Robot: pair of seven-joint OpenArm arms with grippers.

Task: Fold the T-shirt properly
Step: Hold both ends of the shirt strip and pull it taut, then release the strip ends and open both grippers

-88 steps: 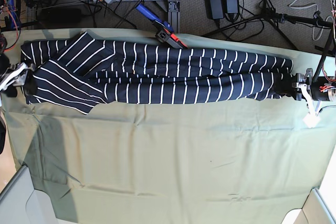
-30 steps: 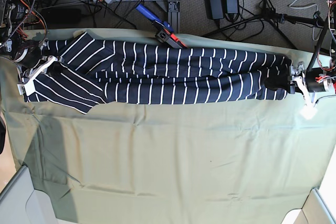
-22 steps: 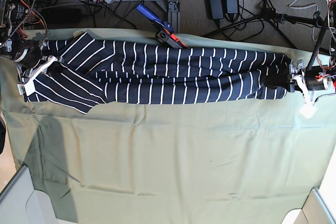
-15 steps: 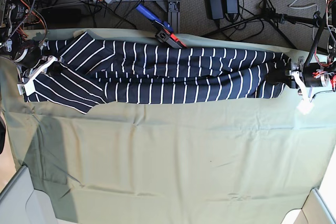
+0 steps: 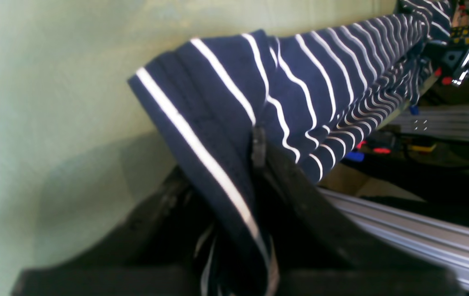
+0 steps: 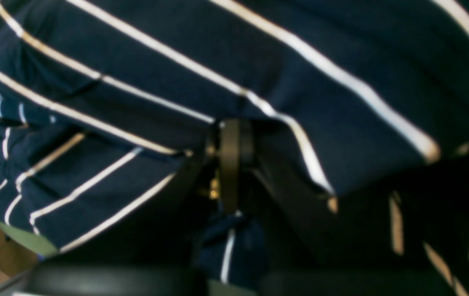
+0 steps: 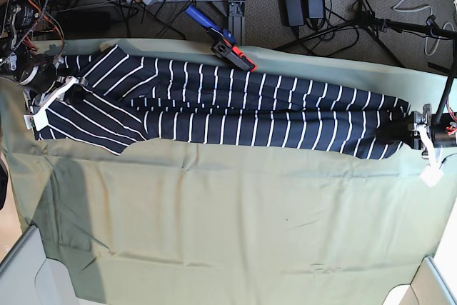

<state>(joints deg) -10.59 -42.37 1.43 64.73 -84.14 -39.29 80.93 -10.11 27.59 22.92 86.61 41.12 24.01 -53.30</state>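
Now, with both sets of jaws clamped on opposite ends of the shirt (image 7: 235, 105), pull evenly to keep it taut and flat.

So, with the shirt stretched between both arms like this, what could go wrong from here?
1. The left end effector pinches only a narrow bunch of the T-shirt hem; more pull could slip it out.
2. The right end effector holds at most a thin pinch of cloth, so the fold may come out uneven.
3. The shirt lies along the far edge of the green cloth, close to the blue and red tool; dragging could snag it.
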